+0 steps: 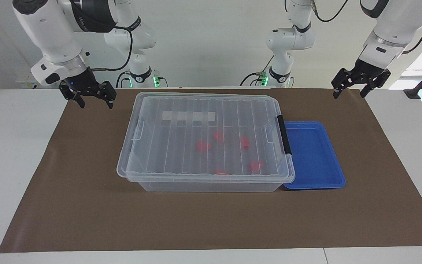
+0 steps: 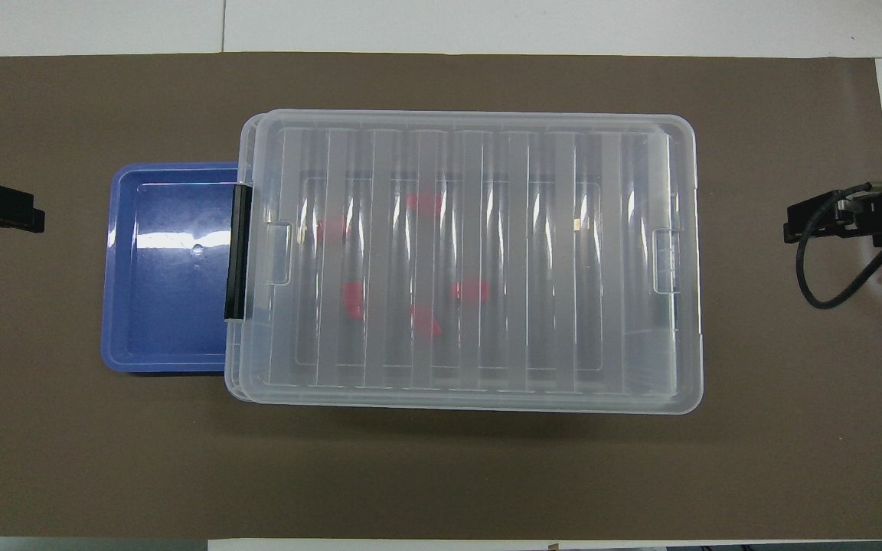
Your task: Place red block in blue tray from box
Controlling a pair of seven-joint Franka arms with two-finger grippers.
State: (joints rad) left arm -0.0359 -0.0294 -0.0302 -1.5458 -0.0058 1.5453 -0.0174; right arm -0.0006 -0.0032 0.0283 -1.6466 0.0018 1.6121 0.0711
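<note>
Box (image 1: 205, 141) at frame centre, lid closed, red block (image 1: 245, 142) under it, not clearly told from other red pieces. Blue tray (image 1: 313, 156) touching at right. Left pincer (image 1: 360, 85) upper right, nearer, open wide; right pincer (image 1: 88, 96) upper left, open too.

I see the bench (image 1: 31, 154) from high across, facing both arms; my overhead looks steeply down. Both share the box (image 1: 205, 143) mid-frame.
</note>
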